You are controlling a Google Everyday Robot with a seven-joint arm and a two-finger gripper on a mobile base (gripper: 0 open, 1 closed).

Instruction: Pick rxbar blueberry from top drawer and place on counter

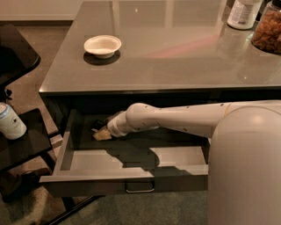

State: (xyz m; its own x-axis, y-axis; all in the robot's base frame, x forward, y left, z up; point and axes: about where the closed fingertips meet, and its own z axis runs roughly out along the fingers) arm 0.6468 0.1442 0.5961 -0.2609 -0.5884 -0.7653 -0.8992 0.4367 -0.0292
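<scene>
Gripper (102, 133) low in the back-left corner of the top drawer (131, 182), which stands wide open; whether closed on anything, cannot tell. Nearest the lens, flat front panel with metal handle (139, 190), then bare grey drawer floor under the shadow of the arm (175, 119). Just beyond the gripper, touching or nearly so, what looks like the rxbar blueberry (97, 126), a small dark shape by the drawer's back wall. Appears to be the grasp step, bar not yet lifted. Next calls for a firm hold, a lift clear of the overhanging edge, then a swing up onto the counter (175, 66). Farther back on it, white bowl (102, 45), then a bottle (242, 13) and a jar (268, 30) at far right.
</scene>
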